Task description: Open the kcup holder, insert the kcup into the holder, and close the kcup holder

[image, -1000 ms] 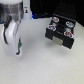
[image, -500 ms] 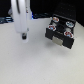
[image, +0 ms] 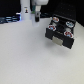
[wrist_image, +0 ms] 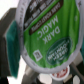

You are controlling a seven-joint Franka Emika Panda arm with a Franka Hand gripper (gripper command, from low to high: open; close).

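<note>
One gripper hanging above white table, closed around green-lidded kcup, lid filling the wrist view. Black kcup holder well apart toward the exterior view's right, drawer shut, other pods on top.

You get bright, even light on white table; exterior view soft, low-res. Wrist view blurred: kcup lid fills frame, glare at 10 o'clock.
</note>
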